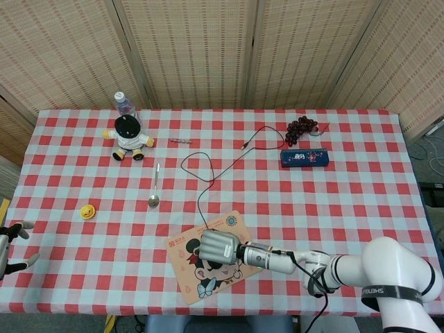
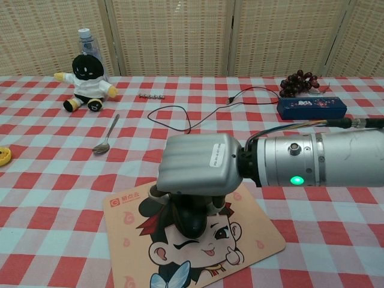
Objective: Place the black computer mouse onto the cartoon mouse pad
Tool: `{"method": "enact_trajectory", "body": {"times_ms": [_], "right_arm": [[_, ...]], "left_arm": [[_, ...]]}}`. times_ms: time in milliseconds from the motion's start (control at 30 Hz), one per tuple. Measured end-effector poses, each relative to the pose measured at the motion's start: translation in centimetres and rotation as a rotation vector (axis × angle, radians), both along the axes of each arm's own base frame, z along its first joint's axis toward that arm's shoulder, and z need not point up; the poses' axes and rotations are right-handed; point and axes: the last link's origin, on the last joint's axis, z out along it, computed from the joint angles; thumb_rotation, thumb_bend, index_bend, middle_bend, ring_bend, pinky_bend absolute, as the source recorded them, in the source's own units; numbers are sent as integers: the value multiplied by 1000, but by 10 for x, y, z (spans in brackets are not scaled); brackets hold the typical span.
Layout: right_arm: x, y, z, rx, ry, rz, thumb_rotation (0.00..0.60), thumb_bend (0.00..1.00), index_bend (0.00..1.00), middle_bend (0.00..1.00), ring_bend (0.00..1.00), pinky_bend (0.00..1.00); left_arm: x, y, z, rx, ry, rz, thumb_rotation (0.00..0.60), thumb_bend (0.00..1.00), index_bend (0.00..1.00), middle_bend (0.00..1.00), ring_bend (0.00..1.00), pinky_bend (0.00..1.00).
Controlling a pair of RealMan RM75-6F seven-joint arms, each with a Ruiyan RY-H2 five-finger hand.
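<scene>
The cartoon mouse pad (image 1: 186,277) (image 2: 129,240) lies near the table's front edge, printed with a winking girl's face. Over its middle my right hand (image 1: 219,245) (image 2: 197,164) grips the black computer mouse (image 2: 191,220) from above. The mouse's lower part shows beneath the fingers in the chest view; the head view hides it under the hand. Whether it touches the pad I cannot tell. Its black cable (image 1: 206,184) (image 2: 180,120) trails back across the cloth. My left hand (image 1: 10,244) sits at the far left edge, fingers spread and holding nothing.
A spoon (image 1: 155,189), a small yellow toy (image 1: 87,211), a plush doll (image 1: 127,137) with a bottle (image 1: 123,104) behind it stand at the left. A blue pencil case (image 1: 304,158) and dark grapes (image 1: 302,127) lie at the back right.
</scene>
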Motion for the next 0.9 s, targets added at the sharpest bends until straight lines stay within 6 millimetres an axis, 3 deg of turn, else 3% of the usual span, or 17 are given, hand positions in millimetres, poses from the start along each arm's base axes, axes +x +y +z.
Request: {"method": "enact_trajectory", "body": {"times_ms": [133, 333, 467, 667, 900], "right_arm": [[-3, 0, -2, -12, 5, 73, 600, 282, 495, 959, 903, 1000], [-8, -2, -2, -31, -4, 164, 600, 177, 492, 959, 897, 1000], [-9, -3, -2, -23, -16, 156, 600, 0, 327, 958, 892, 1000], [-9, -3, 0, -10, -37, 138, 600, 0, 199, 954, 891, 1000], [-10, -2, 5, -3, -69, 119, 600, 0, 170, 950, 887, 1000]], "left_arm": [[-1, 0, 0, 2, -2, 2, 600, 90, 417, 472, 407, 640], [-1, 0, 0, -1, -2, 3, 600, 89, 417, 472, 407, 640], [-1, 1, -1, -4, -1, 3, 600, 90, 417, 472, 407, 640], [-1, 1, -2, -5, 1, 6, 600, 89, 417, 472, 407, 640], [-1, 1, -3, -6, 1, 6, 600, 89, 417, 472, 406, 640]]}}
